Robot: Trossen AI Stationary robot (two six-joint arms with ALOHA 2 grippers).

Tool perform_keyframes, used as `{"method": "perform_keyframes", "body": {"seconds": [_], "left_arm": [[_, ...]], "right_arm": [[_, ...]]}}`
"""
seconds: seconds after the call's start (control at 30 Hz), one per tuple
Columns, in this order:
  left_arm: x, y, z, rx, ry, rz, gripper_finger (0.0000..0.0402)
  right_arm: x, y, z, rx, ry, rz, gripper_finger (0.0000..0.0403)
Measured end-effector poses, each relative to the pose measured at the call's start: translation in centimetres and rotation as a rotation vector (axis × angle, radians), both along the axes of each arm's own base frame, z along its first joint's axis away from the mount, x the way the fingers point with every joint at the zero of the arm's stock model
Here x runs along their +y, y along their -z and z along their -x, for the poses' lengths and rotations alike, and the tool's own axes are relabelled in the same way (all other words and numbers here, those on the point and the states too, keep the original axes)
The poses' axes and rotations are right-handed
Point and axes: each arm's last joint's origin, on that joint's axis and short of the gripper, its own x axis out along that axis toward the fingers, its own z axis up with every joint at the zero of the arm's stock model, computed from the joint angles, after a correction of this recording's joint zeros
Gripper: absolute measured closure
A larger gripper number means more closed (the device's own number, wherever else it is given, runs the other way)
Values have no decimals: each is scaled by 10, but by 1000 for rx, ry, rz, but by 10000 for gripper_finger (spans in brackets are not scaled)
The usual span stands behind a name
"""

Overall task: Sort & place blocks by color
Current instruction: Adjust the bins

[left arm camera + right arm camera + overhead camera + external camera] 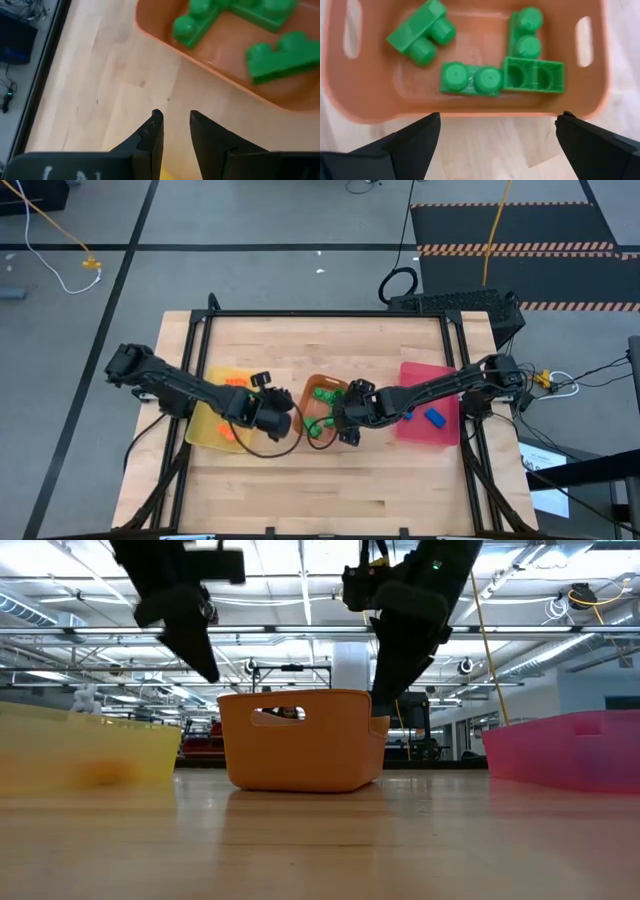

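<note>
Hovering wide open: right gripper (497, 132) over orange opaque tray (365, 107) holding green studded plastic blocks (471, 79); left gripper (172, 122) slightly parted, grasping nothing.

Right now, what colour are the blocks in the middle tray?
Green: the blocks in the orange tray show best in the right wrist view.

Three trays sit in a row on the wooden table (330, 480): a yellow tray (205, 428), an orange tray (312, 385), and a pink tray (425, 372). A yellow cable (60, 232) crosses the grey floor beyond.
</note>
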Motion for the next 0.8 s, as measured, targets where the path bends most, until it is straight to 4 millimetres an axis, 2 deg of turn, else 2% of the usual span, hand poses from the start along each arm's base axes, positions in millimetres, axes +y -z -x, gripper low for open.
{"method": "perform_keyframes", "body": {"seconds": [0.17,0.37,0.47,0.67,0.8], "left_arm": [[24,33,-1,-8,-2,24,305],[39,51,6,20,-42,59,305],[38,54,3,-30,-30,65,305],[37,56,-2,-92,24,70,305],[36,56,-3,-94,33,94,305]], "right_arm": [[-2,-1,0,-5,15,78,27],[-6,3,10,77,84,92,27],[-7,16,16,91,115,86,27],[-17,57,28,57,138,75,27],[-26,69,31,24,123,82,27]]}}
